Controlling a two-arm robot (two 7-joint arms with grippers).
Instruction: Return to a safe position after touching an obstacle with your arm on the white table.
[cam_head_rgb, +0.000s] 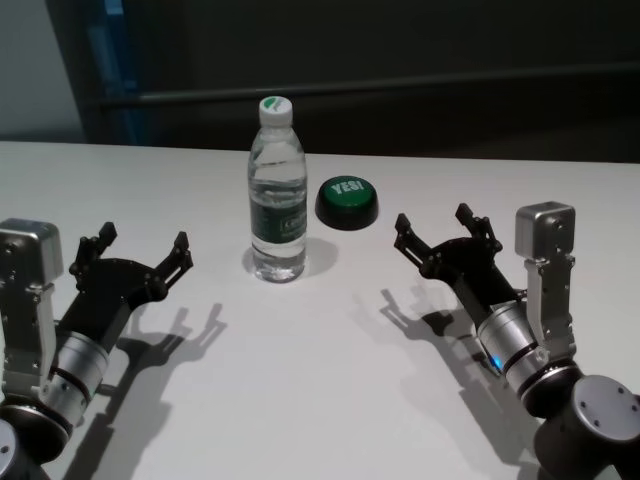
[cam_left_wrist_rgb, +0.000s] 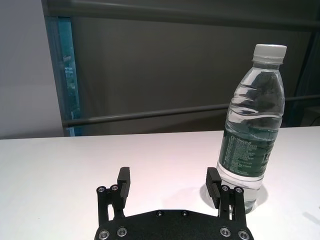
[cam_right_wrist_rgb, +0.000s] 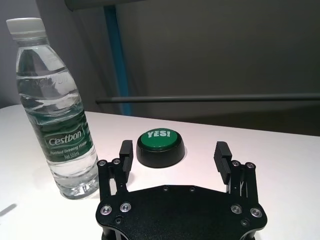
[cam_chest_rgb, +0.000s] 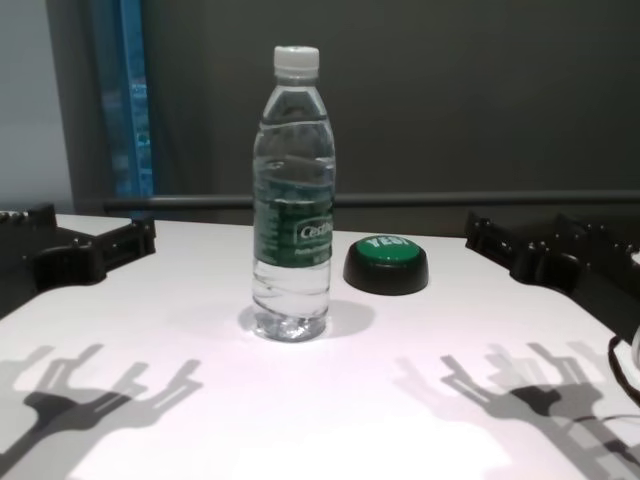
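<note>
Both claws, left (cam_head_rgb: 140, 252) and right (cam_head_rgb: 437, 232), were held released (nothing grasped); the bottle (cam_head_rgb: 277, 190) between them was best kept untouched.

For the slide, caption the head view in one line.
Upright water bottle and green button on the white table, flanked by the open left gripper and right gripper.

bottle (cam_head_rgb: 277, 195) upright mid table (cam_head_rgb: 320, 400) | button (cam_head_rgb: 347, 200) just right | left gripper (cam_head_rgb: 140, 252) left, right gripper (cam_head_rgb: 435, 232) right
</note>
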